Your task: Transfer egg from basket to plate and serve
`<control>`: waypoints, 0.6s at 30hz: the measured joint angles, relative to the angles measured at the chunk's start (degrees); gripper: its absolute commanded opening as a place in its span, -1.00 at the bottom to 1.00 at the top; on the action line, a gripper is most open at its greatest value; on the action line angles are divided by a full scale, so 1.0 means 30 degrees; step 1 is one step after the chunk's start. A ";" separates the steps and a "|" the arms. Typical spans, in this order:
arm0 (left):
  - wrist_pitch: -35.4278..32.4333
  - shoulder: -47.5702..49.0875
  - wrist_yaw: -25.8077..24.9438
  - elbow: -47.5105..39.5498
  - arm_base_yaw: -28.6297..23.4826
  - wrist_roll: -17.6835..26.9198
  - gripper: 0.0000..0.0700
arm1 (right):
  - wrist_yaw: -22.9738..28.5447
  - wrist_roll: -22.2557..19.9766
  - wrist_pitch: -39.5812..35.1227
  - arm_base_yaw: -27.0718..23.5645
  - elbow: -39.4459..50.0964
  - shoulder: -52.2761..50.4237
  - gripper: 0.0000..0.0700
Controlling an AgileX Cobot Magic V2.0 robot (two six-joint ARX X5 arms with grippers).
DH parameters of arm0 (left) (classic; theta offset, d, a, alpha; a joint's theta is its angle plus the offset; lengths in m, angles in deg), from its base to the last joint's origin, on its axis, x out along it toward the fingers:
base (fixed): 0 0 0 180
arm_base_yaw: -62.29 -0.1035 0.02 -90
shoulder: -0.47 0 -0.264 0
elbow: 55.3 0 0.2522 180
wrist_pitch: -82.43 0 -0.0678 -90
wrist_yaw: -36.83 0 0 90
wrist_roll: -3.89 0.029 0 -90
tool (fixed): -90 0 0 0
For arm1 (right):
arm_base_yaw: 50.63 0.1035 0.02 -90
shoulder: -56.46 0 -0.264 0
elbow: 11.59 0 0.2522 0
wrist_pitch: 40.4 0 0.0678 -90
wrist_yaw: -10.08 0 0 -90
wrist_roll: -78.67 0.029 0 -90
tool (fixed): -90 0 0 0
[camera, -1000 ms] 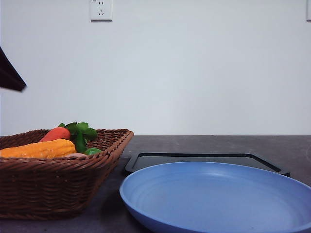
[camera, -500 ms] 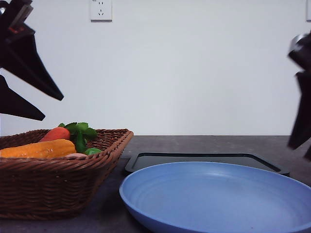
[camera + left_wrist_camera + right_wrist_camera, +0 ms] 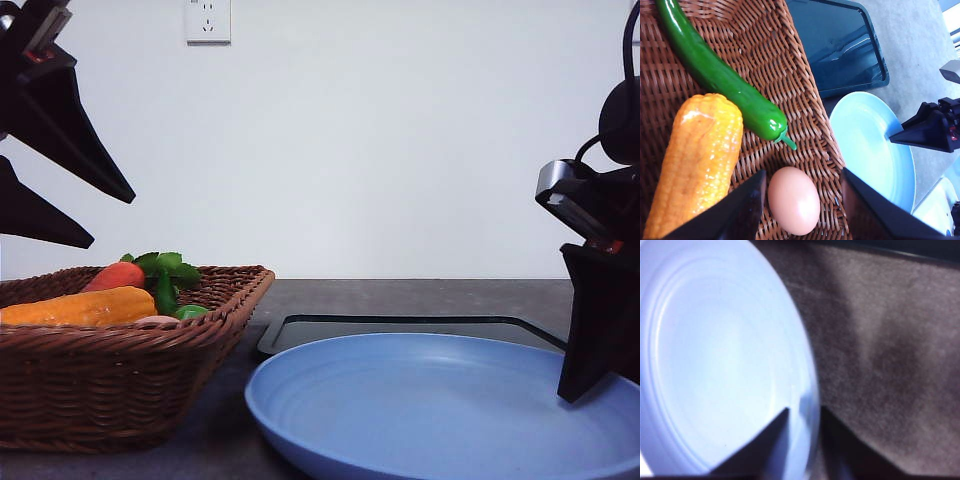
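The pinkish-brown egg (image 3: 794, 200) lies in the wicker basket (image 3: 805, 95), close to the wall on the plate's side. My left gripper (image 3: 803, 171) hangs open above it, one finger on each side, not touching. In the front view the left gripper (image 3: 100, 220) is high over the basket (image 3: 120, 370). The light blue plate (image 3: 430, 400) sits on the table right of the basket. My right gripper (image 3: 585, 385) is low at the plate's right edge. In the right wrist view the gripper (image 3: 805, 408) is open, with the plate's (image 3: 715, 355) rim between its fingers.
A corn cob (image 3: 695, 160) and a green pepper (image 3: 720, 82) lie beside the egg; a carrot (image 3: 113, 276) with green leaves rests further back. A flat black tray (image 3: 420, 328) lies behind the plate. Bare grey table (image 3: 890, 340) lies beyond the plate's rim.
My right gripper has come down from the upper right to the plate's right rim. The left gripper entered over the basket a second ago and has since barely moved.
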 measured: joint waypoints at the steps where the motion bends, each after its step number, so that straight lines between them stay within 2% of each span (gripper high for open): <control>1: 0.0000 0.0000 0.0000 0.0000 0.0000 0.0000 -0.11 | -0.0028 0.0130 -0.0028 -0.0005 0.0000 0.0000 -1.00; 4: 0.0007 0.0000 0.0000 0.0000 0.0000 -0.0005 -0.08 | -0.0082 0.0407 -0.0072 -0.0021 0.0000 -0.0019 -1.00; 9: 0.0043 0.0000 0.0007 0.0000 0.0241 -0.0135 0.34 | -0.0020 0.0545 0.0557 -0.0254 0.0000 -0.0952 -1.00; 18: 0.0113 -0.0014 0.0089 0.0014 0.2577 -0.0499 0.31 | 0.1917 0.0532 0.3314 -0.1631 0.0000 -0.5049 -1.00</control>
